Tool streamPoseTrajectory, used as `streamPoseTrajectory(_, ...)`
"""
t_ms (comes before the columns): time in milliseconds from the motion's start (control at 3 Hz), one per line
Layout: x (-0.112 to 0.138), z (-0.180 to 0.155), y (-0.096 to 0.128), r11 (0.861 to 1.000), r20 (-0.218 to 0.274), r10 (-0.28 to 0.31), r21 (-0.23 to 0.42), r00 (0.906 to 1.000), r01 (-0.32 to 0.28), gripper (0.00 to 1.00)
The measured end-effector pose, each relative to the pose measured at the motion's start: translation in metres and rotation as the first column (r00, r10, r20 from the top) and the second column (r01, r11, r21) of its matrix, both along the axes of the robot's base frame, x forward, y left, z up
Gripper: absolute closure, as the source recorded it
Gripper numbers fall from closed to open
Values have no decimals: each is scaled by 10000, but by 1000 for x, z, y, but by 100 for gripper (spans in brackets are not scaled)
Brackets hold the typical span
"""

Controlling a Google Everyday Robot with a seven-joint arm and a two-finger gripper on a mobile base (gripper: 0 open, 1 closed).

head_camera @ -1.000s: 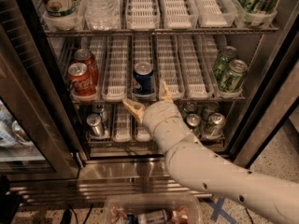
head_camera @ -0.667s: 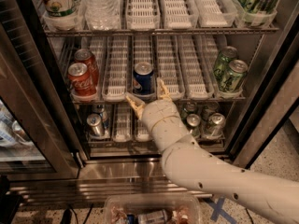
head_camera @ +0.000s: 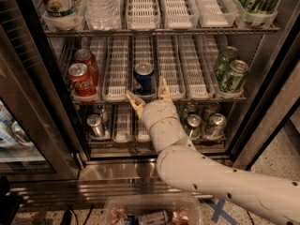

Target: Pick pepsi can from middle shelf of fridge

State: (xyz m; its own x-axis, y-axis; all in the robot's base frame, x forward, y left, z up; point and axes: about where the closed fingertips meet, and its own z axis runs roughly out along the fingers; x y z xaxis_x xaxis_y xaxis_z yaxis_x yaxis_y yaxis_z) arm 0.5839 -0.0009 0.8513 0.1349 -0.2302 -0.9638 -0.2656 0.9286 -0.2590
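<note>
The pepsi can point(head_camera: 143, 78) stands upright in a lane at the front of the middle shelf point(head_camera: 187, 69) of the open fridge point(head_camera: 262, 125). It is dark blue with a silver top. My gripper point(head_camera: 149, 93) is open, just in front of and slightly below the can. Its two tan fingertips point(head_camera: 135, 102) spread to either side of the can's base, without gripping it. The pale arm comes in from the lower right.
Two red Coca-Cola cans point(head_camera: 82, 78) stand at the shelf's left, two green cans point(head_camera: 230, 71) at its right. Bottles point(head_camera: 101, 3) and cans stand at the ends of the top rack; silver-topped cans point(head_camera: 96, 124) sit on the lower rack. A clear bin point(head_camera: 152, 210) lies on the floor below.
My gripper has moved a little forward toward the pepsi can, its fingers now closer around the can's base. The can has not moved.
</note>
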Motion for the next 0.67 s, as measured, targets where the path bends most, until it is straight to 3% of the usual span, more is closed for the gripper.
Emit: streamPoseTrajectory(667,11,-8,-1,9992,-181,-281,296,9994,286,27)
